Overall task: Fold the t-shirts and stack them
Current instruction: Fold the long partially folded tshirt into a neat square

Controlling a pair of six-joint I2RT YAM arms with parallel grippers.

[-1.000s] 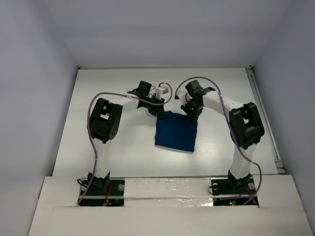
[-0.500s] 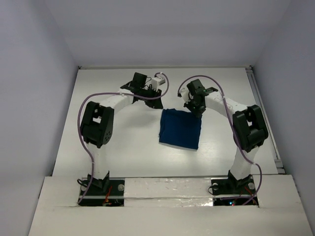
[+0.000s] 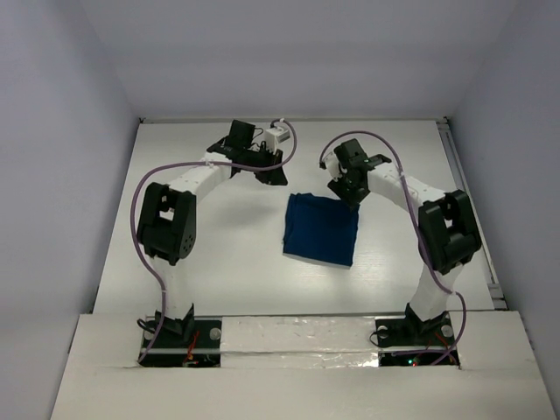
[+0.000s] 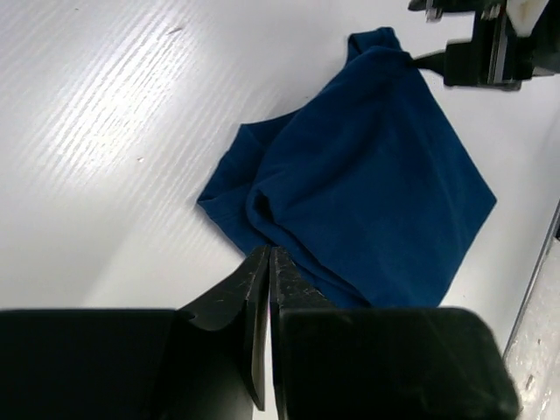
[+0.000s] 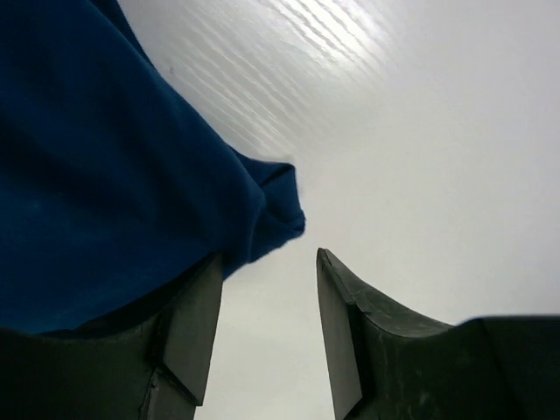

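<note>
Folding looks done on the shirt, stacking is left; left gripper is shut beside it, right gripper wide at its corner.

My table: white, finely ribbed top, glare on it | lying on it: one dark navy blue t-shirt, folded into a rough rectangle, flat, just right of centre | cloth layers rumpled along one edge
</note>
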